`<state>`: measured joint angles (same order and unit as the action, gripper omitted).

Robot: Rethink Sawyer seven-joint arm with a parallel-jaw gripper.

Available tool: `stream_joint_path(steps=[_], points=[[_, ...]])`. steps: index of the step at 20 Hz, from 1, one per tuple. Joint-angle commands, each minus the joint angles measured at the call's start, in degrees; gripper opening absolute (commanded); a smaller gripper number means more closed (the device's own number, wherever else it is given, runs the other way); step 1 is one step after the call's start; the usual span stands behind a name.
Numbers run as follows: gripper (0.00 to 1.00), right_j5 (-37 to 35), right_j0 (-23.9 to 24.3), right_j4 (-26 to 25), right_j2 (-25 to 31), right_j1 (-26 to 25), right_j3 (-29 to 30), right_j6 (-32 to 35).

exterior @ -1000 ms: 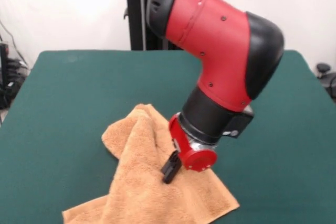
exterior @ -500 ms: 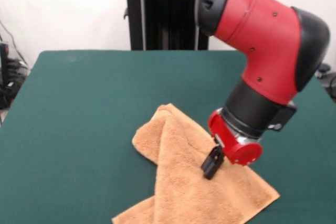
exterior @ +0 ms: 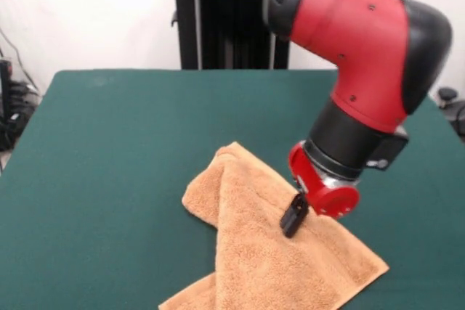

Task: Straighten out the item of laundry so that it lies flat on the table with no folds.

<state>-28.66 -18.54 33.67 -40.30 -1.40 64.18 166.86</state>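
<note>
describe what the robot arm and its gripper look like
The arm is bulky, with glossy red shells, black rounded joint caps and small dark screw holes. A black cylindrical wrist ends in a red round flange with a silver ring. The gripper is small and black.

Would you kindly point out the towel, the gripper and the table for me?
towel (exterior: pixel 254 266): front view, on its broad upper layer.
gripper (exterior: pixel 293 217): front view, on the black tip against the towel.
table (exterior: pixel 109 150): front view, on bare green top.

Red arm (exterior: pixel 363 56) bent, claw (exterior: pixel 293 217) low
</note>
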Motion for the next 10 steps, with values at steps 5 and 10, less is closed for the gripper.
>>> stream_joint_path(steps=[5,10], points=[[0.00,0.20,12.75,-7.49,20.27,16.03,16.65,-12.90],[0.00,1.32,9.46,-8.62,18.32,8.89,9.58,-2.23]])
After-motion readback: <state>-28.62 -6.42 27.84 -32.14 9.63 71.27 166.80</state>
